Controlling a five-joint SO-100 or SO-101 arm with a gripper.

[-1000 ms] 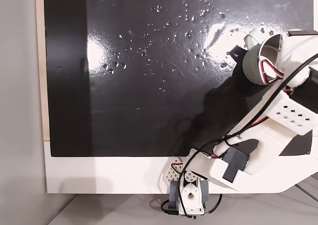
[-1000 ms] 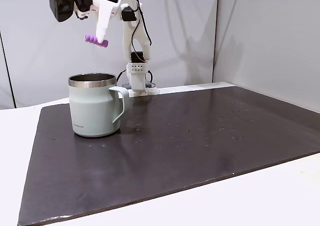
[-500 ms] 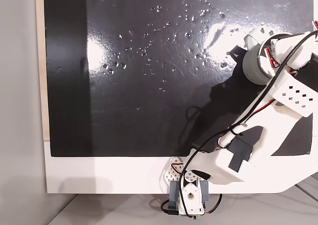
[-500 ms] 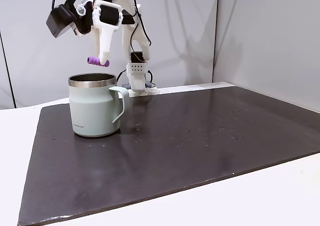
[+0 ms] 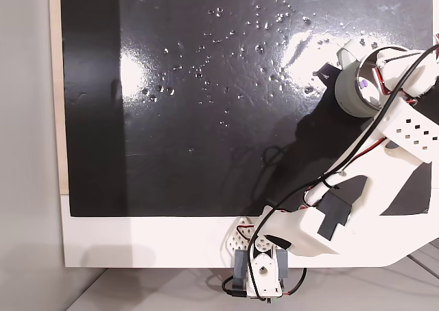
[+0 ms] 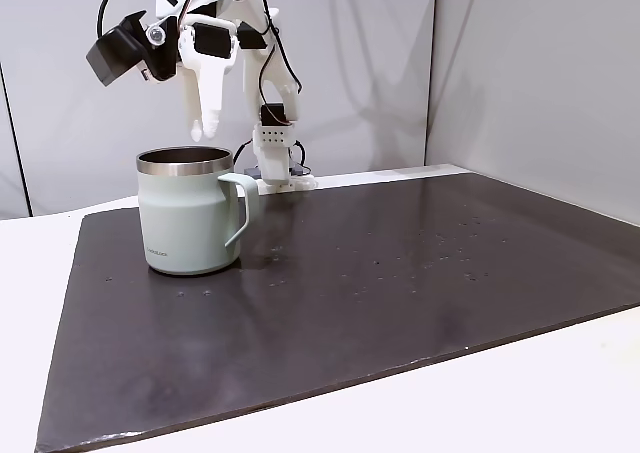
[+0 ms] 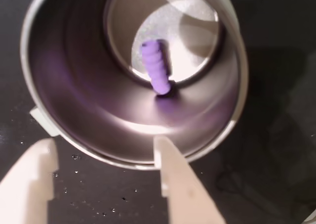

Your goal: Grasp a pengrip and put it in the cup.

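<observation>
Wrist view first: the pengrip [image 7: 156,67] now lies at the bottom of the cup [image 7: 59,61], straight below and ahead of the hand [image 7: 103,167], its purple tint reflected on the shiny steel wall. A few seconds ago it was still pinched between the fingers just above the rim; now those fingers stand well apart with nothing between them, one pale tip [image 7: 34,157] to the left in this view and the other [image 7: 165,152] to the right, both over the near rim.

From the side, in a fixed view, the hand [image 6: 203,125] hangs spread and empty just above the cup [image 6: 185,213], not touching it, and the purple tube that showed under the fingertips a moment back is gone from there. In the fixed view from above, a speck of purple [image 5: 363,84] shows inside the cup [image 5: 346,91], under the arm.

So the drop has happened, and I would judge the task as good as done. What is left is only to lift the hand up and away without knocking the cup, which stands upright on the dark mat [image 6: 400,283] of the desk.
</observation>
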